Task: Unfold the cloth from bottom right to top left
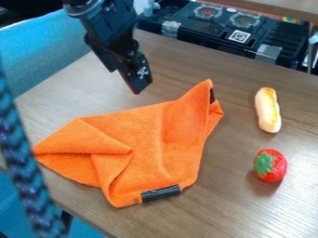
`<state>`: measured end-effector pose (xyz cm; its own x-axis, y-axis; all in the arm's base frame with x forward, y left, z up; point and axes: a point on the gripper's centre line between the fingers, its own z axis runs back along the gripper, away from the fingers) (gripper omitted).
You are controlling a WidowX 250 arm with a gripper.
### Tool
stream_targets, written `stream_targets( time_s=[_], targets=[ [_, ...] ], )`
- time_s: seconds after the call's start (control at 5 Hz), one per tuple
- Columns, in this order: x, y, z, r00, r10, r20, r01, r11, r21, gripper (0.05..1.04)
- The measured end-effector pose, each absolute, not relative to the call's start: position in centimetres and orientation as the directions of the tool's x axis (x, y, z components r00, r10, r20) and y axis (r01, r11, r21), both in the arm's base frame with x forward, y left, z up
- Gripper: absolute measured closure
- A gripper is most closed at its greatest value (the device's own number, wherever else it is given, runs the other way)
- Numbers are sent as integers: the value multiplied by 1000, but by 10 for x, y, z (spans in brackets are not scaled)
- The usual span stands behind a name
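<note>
Black and angled down from the top edge, your claw (135,83) hangs near the orange cloth (162,135), beyond its far edge; you cannot tell whether it is open or closed. The cloth lies rumpled across the middle of the table (236,204), its left part folded over in loose layers. Its upper right corner rises to a peak beside a small dark patch, and a black strip (160,193) sits on its near edge. To the right of the cloth you have a pale, yellowish bread stick (268,110), with a red strawberry (275,168) nearer you, the two apart. Beyond the table stands a dark toy stove (214,29); a blue braided cord (23,162) runs down the left side.
</note>
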<state>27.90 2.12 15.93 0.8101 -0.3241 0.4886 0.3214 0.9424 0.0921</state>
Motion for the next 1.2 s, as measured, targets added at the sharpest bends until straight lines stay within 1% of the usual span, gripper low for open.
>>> stream_targets(
  time_s=[0.2, 0.4, 0.8, 1.0, 1.2],
  targets=[
    [277, 21, 152, 821, -322, 471, 321, 943, 86, 84],
    [267, 11, 126, 819, -381, 430, 359, 924, 134, 84],
    [247, -7, 95, 783, -491, 382, 432, 871, 234, 84],
    [241, -13, 87, 769, -524, 366, 460, 851, 251, 84],
    [239, -20, 86, 759, -537, 368, 473, 843, 254, 84]
  ],
)
